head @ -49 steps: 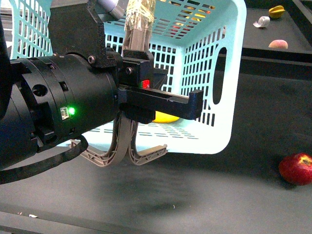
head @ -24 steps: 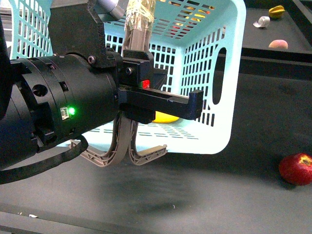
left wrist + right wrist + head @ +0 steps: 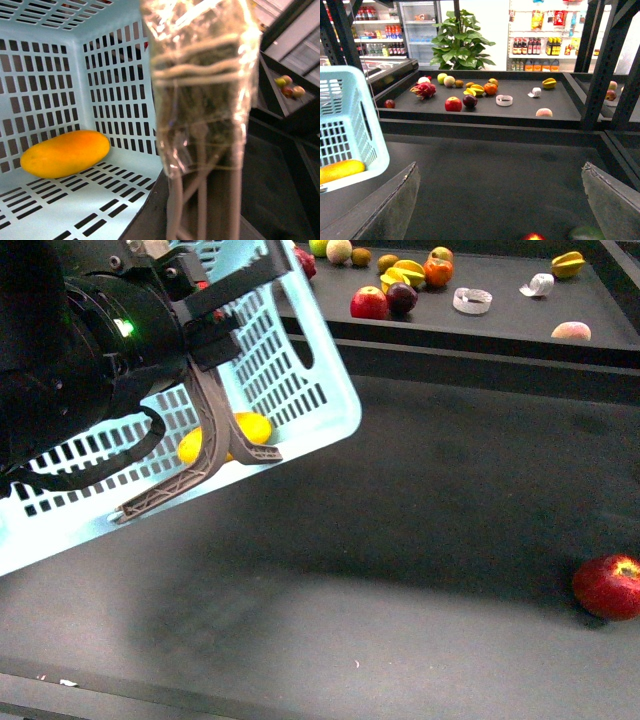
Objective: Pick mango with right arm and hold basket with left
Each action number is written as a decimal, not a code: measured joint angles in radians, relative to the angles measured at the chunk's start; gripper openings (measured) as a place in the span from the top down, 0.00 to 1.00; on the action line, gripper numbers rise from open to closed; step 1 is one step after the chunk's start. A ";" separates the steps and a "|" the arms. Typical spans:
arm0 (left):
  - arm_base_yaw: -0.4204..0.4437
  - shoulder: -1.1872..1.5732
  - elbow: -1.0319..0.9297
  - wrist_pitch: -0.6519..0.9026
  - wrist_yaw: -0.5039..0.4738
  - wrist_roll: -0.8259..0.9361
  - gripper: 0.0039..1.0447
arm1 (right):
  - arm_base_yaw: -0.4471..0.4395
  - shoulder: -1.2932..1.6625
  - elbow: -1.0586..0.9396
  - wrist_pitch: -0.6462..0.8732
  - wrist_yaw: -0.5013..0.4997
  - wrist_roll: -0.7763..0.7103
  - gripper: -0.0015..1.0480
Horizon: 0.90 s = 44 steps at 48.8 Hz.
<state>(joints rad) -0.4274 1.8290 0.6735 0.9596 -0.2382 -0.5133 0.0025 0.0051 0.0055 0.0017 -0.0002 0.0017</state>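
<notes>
The light-turquoise basket [image 3: 300,390] hangs tilted at the left of the front view. My left gripper [image 3: 222,320] is shut on its grey-brown handles [image 3: 205,455]. The yellow mango [image 3: 248,427] lies inside the basket, seen through the open side. In the left wrist view the mango [image 3: 65,153] rests on the basket floor [image 3: 75,200], beside the tape-wrapped handle [image 3: 200,100]. My right gripper [image 3: 502,200] stands open over the dark table with nothing between its fingers. It is well apart from the basket [image 3: 347,120] and the mango [image 3: 340,170].
A red fruit [image 3: 608,585] lies on the dark table at the right; it shows again [image 3: 534,236] below my right gripper, next to a green object [image 3: 585,233]. A raised shelf [image 3: 500,325] at the back carries several fruits.
The basket has swung to the left and tilted in my left gripper, uncovering the back shelf. The mango stays inside it. The red fruit has not moved.
</notes>
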 joint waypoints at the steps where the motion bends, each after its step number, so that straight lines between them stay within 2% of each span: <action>1: 0.008 0.008 0.007 -0.008 -0.006 -0.011 0.96 | 0.000 0.000 0.000 0.000 0.000 0.000 0.08; 17: 0.117 0.163 0.192 -0.203 -0.084 -0.432 0.96 | 0.000 0.000 0.000 0.000 0.000 0.000 0.08; 24: 0.142 0.228 0.277 -0.232 -0.098 -0.609 0.96 | 0.000 0.000 0.000 0.000 -0.001 0.000 0.08; 44: 0.176 0.388 0.473 -0.313 -0.152 -0.861 0.96 | 0.000 0.000 0.000 0.000 0.000 0.000 0.08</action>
<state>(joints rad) -0.2516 2.2166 1.1461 0.6468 -0.3904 -1.3743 0.0021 0.0051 0.0055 0.0017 -0.0006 0.0017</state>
